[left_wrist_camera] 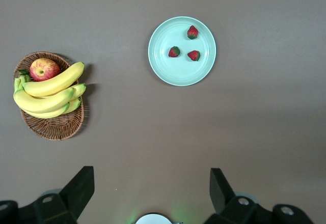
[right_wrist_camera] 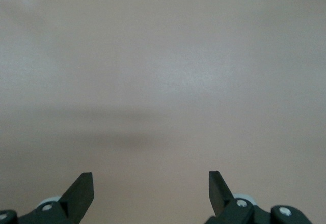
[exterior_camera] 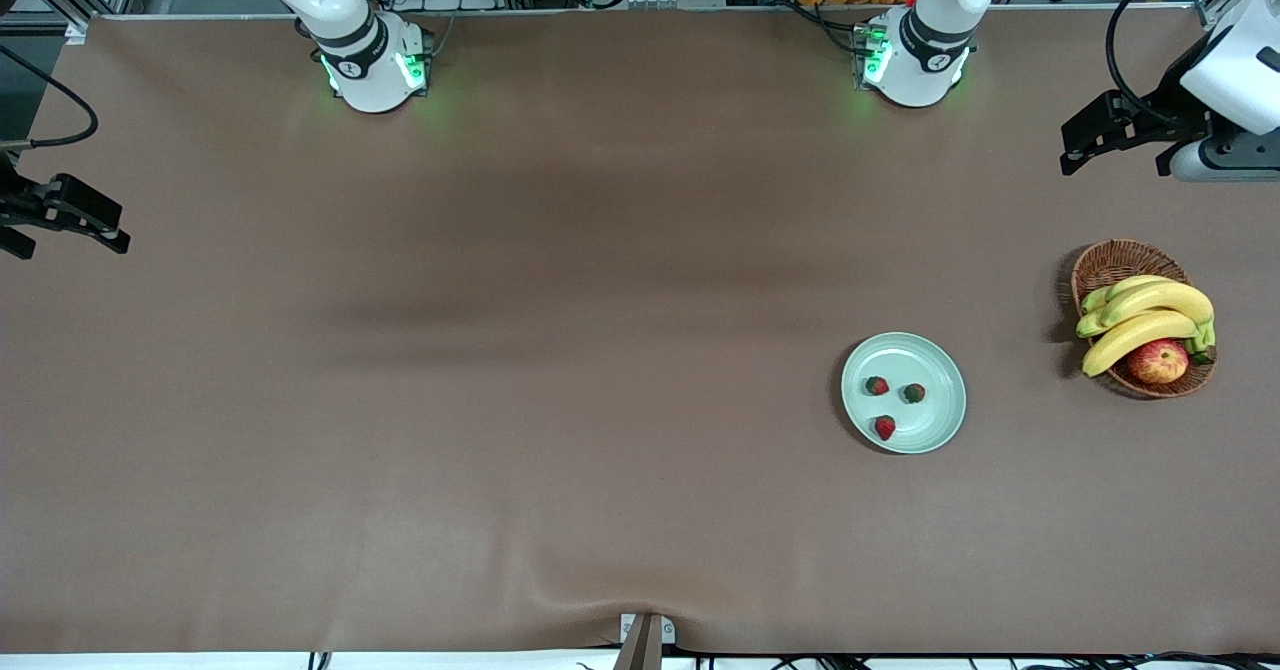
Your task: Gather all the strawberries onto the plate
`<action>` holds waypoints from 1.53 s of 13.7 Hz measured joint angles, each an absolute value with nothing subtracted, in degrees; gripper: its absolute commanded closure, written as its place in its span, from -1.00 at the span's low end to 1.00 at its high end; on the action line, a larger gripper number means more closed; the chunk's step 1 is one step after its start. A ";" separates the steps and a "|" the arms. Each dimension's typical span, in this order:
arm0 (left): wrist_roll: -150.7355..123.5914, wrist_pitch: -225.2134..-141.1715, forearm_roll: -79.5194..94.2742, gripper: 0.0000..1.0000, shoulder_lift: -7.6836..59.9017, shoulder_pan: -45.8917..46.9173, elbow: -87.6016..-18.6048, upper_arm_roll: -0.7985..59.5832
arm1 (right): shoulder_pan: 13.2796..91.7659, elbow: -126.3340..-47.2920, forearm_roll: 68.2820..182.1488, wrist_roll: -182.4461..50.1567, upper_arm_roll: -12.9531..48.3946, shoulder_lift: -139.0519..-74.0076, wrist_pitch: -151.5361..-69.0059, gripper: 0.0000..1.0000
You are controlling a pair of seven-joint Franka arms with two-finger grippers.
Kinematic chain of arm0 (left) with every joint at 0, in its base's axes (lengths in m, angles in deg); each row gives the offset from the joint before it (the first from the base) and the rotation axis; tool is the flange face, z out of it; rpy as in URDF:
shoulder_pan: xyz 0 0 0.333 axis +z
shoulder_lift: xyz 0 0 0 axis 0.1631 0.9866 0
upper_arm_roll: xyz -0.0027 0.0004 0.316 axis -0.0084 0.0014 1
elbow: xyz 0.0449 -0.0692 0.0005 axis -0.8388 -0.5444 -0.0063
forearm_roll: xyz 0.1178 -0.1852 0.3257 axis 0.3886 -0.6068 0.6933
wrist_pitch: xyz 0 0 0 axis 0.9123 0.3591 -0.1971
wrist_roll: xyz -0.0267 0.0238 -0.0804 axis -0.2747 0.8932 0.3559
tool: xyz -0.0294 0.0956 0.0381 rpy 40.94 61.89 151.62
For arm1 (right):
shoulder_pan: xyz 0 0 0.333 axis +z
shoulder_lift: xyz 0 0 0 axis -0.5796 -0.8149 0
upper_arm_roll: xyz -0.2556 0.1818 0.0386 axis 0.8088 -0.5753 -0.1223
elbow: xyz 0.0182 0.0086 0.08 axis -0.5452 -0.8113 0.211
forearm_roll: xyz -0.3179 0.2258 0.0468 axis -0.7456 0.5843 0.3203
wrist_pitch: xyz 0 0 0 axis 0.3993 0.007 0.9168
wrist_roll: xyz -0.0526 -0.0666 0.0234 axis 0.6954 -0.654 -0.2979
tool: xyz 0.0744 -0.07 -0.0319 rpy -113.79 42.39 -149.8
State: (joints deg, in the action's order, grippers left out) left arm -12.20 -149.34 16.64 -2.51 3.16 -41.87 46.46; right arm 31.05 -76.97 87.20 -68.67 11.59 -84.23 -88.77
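Strawberries: I count three, all lying apart from one another inside the plate, none touching the rim.
Plate: one, pale green, on the desk toward the left arm's end, nearer the front edge than the basket.
Handling: I judge the berries light, soft and easily bruised; I'd pinch one gently across its red body, not by the leafy top.
Left hand: fingers spread wide, holding nothing, waiting up over the desk's edge at the left arm's end.
Right hand: fingers spread wide too, empty, waiting over the desk's edge at the right arm's end.
Basket: one, with a bunch of bananas and one apple.
Progress: I judge nothing left to collect.
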 measured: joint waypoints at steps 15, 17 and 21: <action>-4.87 -149.26 16.64 -1.00 -1.67 3.28 -41.87 46.92 | 30.61 -76.97 87.27 -68.67 11.59 -84.28 -88.57 -1.00; -4.87 -149.26 16.64 -1.00 -1.67 3.28 -41.87 46.92 | 30.61 -76.97 87.29 -68.67 11.59 -84.29 -88.56 -1.00; -4.87 -149.26 16.64 -1.00 -1.67 3.28 -41.87 46.93 | 30.61 -76.97 87.29 -68.67 11.59 -84.29 -88.54 -1.00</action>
